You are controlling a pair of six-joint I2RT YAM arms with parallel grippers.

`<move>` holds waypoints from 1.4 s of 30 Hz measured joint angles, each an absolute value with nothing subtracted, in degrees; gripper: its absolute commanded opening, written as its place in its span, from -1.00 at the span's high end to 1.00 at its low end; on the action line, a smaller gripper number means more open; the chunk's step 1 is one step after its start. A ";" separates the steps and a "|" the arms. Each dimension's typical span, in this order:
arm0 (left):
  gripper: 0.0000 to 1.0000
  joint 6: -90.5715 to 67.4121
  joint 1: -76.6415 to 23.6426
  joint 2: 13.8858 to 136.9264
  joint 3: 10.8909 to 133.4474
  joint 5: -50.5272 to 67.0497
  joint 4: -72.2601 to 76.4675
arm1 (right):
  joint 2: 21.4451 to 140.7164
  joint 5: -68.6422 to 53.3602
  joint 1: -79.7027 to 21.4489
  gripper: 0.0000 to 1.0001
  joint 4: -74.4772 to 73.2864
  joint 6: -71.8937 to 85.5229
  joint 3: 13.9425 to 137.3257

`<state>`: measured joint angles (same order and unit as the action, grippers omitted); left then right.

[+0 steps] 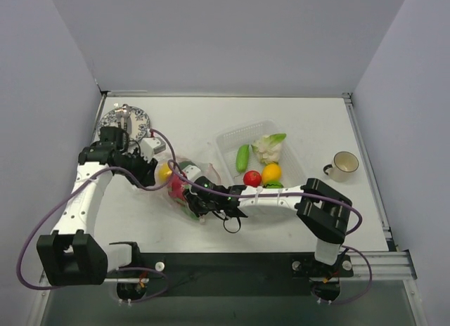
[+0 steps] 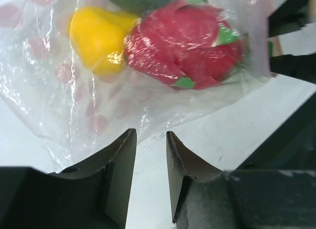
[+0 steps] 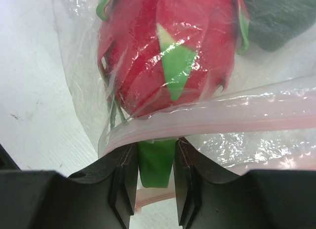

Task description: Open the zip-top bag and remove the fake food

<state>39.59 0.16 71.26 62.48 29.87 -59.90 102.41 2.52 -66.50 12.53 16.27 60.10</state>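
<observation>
The clear zip-top bag (image 1: 184,166) lies left of centre, its pink zip strip (image 3: 247,115) at the open mouth. Inside are a red fruit with green leaves (image 3: 168,51), a yellow piece (image 2: 101,36) and a dark green piece (image 3: 276,17). My right gripper (image 3: 154,145) is at the bag's mouth, shut on a green tab at the zip. My left gripper (image 2: 150,135) is open and empty, with bare table between its fingers; its tips are at the bag's far edge (image 2: 59,100). In the top view, the left gripper (image 1: 156,173) and right gripper (image 1: 199,201) flank the bag.
A rigid clear tray (image 1: 232,136) right of the bag holds a cauliflower (image 1: 267,148), a green pod (image 1: 242,157), a red piece (image 1: 252,178) and a yellow piece (image 1: 271,173). A mug (image 1: 344,165) stands at the right. A patterned plate (image 1: 125,119) is at the back left.
</observation>
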 measured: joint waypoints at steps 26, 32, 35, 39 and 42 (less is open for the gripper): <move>0.32 34.37 0.67 84.47 43.72 12.32 -30.20 | 102.87 4.47 -66.54 1.00 7.73 17.65 62.04; 0.33 35.22 0.69 84.68 43.53 12.25 -28.82 | 102.61 7.51 -64.51 1.00 7.75 15.53 63.02; 0.33 35.97 0.67 84.66 43.53 12.14 -28.91 | 102.59 11.25 -64.34 1.00 9.32 15.09 63.02; 0.35 36.99 0.51 84.53 43.53 11.88 -29.19 | 102.61 17.12 -64.34 1.00 11.62 15.09 63.02; 0.37 37.93 0.45 84.53 43.53 11.75 -29.32 | 102.65 22.48 -64.95 1.00 12.67 15.29 63.05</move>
